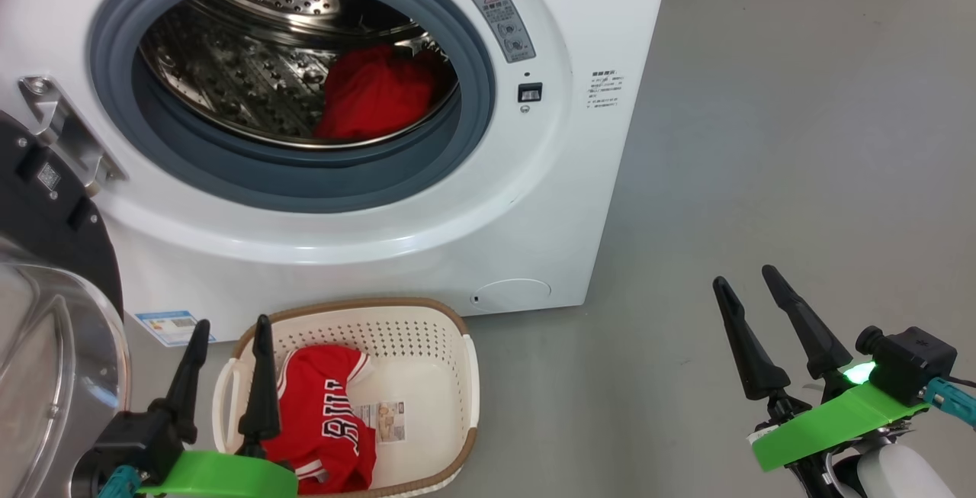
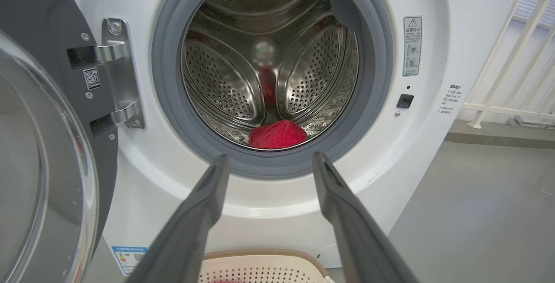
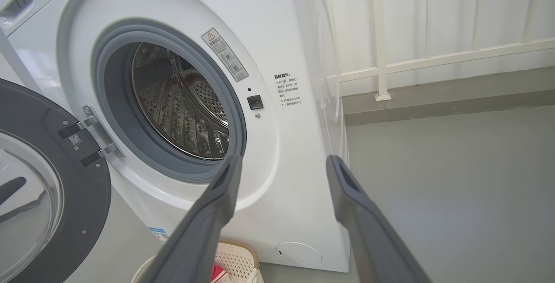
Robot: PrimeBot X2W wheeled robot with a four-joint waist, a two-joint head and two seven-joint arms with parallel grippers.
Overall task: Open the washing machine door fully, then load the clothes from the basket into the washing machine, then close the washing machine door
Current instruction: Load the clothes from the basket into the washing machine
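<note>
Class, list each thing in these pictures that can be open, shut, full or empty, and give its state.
Washing machine door: open, swung left.
Drum: holds a red garment.
Basket: holds a red jersey.
Left gripper: open, empty.
Right gripper: open, empty.

My left gripper (image 2: 271, 157) hangs spread before the washing machine (image 2: 433, 153), its door (image 2: 47, 36) open, a red garment (image 2: 277, 134) at the front edge of the drum (image 2: 221, 83), the basket (image 2: 260, 255) beneath.

The washing machine (image 1: 427, 254) has a smooth, glossy white casing, a shiny perforated steel drum (image 1: 244, 78) and a matt grey rubber seal (image 1: 305, 178), its door (image 1: 53, 239) is glossy black around clear glass, and the perforated plastic basket (image 1: 415, 345) holds red cloth clothes (image 1: 320, 422).
</note>
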